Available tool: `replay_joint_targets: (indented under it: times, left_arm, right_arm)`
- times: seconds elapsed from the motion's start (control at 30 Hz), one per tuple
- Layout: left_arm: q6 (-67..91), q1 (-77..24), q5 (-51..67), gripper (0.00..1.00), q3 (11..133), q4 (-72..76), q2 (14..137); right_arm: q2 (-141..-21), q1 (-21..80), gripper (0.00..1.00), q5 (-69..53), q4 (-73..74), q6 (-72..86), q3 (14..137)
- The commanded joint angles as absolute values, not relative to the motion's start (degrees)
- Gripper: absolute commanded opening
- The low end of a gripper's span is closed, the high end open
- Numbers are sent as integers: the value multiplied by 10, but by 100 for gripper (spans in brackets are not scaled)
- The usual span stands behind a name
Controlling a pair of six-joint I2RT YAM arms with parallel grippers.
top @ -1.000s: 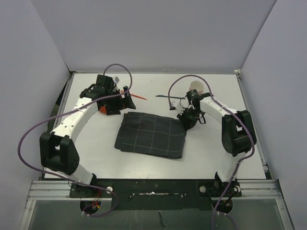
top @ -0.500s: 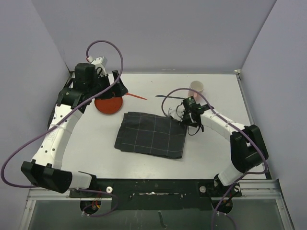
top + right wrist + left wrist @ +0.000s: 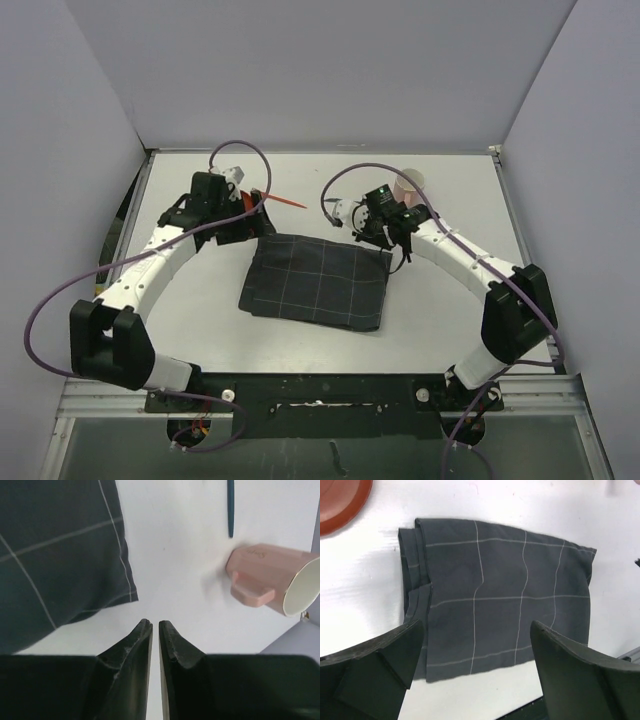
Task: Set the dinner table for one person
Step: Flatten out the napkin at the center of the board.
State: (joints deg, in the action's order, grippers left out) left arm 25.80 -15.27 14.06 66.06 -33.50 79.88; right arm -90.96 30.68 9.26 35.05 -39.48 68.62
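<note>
Two claws inspected. Left claw: jaws wide apart, empty, above the grid-lined mat. Right claw: all but closed, nothing held, over bare worktop between the mat's corner and a pink mug. The worktop underlies everything: rigid, smooth, heavy, fixed. It is judged unfit for grasping and serves only to be loaded. The mug bears faint script, unreadable. No other labels seen.

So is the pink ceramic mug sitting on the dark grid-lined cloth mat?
No, the pink ceramic mug sits on the bare white tabletop, apart from the dark grid-lined cloth mat.
</note>
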Motion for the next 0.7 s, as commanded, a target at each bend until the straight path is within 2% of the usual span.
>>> replay_joint_targets:
  times: [0.0,0.1,0.2,0.23,0.33,0.43,0.57,0.6,0.63,0.67]
  left_arm:
    - [246,-150,170,79,658,-223,853]
    - [248,-150,175,55,646,-193,897]
    - [247,-150,154,17,638,-173,934]
    - [246,-149,148,10,637,-168,944]
    - [240,-149,135,3,646,-164,971]
    - [237,-148,123,2,656,-161,989]
    - [236,-143,120,12,675,-160,1004]
    - [235,-143,119,18,681,-161,1005]
    - [234,-143,118,29,686,-164,1008]
    - [233,-143,114,43,691,-168,1009]
  right_arm:
    - [-905,329,14,2,409,-326,762]
    - [-920,341,13,-49,425,-310,763]
    - [-930,356,9,-62,421,-309,734]
    - [-932,360,8,-72,416,-307,721]
    - [-940,376,5,-93,404,-300,689]
    - [-952,390,3,-96,393,-299,672]
    - [-966,396,1,-111,391,-298,669]
    - [-969,396,1,-118,390,-297,665]
    - [-970,396,0,-124,387,-295,659]
    - [-971,396,0,-130,383,-293,650]
